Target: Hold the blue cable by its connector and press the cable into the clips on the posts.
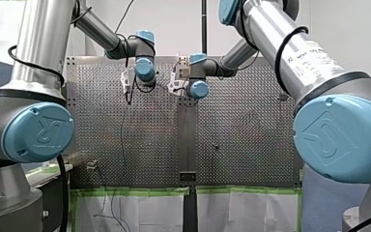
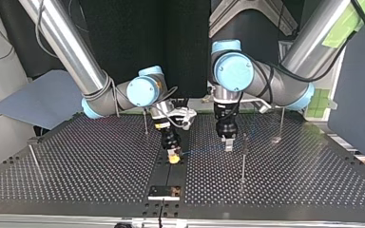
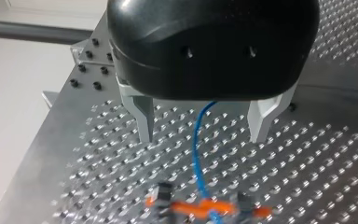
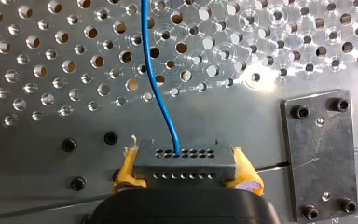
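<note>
Right wrist view: my right tool [image 4: 186, 171] grips connector [image 4: 184, 159].

The blue joint cap [image 1: 38, 131] on my left arm [image 1: 43, 43] bears an embossed "UR" logo. The larger cap [image 1: 340, 137] on my right arm [image 1: 265, 24] carries a fainter embossed mark of like shape. A white label [image 1: 314, 54] on that arm's tube has print too small to read.

White wall [image 1: 174, 24] behind; pale sheets [image 1: 140, 212] edged green tape [image 1: 125, 191]; dark backdrop [image 2: 147, 33] opposite.
</note>
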### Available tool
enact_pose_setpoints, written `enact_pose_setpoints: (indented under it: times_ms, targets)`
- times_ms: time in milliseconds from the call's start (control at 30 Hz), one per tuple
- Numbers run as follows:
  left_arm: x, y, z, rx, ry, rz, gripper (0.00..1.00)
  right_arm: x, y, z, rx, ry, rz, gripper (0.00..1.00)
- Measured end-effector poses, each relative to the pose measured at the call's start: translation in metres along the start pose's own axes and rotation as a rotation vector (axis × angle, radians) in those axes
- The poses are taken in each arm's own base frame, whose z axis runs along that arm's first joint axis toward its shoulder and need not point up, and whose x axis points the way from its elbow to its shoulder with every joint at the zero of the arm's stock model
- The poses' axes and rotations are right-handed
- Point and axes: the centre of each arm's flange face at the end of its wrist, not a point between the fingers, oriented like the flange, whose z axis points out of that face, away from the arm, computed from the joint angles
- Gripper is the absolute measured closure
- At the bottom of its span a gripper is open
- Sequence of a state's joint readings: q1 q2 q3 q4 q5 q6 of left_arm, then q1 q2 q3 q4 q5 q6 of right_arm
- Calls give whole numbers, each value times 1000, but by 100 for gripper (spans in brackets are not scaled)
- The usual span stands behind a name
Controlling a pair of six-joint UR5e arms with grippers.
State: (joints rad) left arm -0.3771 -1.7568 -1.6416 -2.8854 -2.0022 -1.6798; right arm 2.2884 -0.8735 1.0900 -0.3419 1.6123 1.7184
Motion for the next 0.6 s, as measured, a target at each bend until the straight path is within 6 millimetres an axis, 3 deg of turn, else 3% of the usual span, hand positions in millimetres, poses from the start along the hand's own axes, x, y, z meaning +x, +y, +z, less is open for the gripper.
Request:
enact_pose_setpoints:
  times_ms: [233,600]
  targets:
    - [-14,0,13,-10,-29,-10,0,0,0,0,0,1,0,100]
    - [-6,-1,22,-4,-26,-7,0,0,0,0,1,0,-1,100]
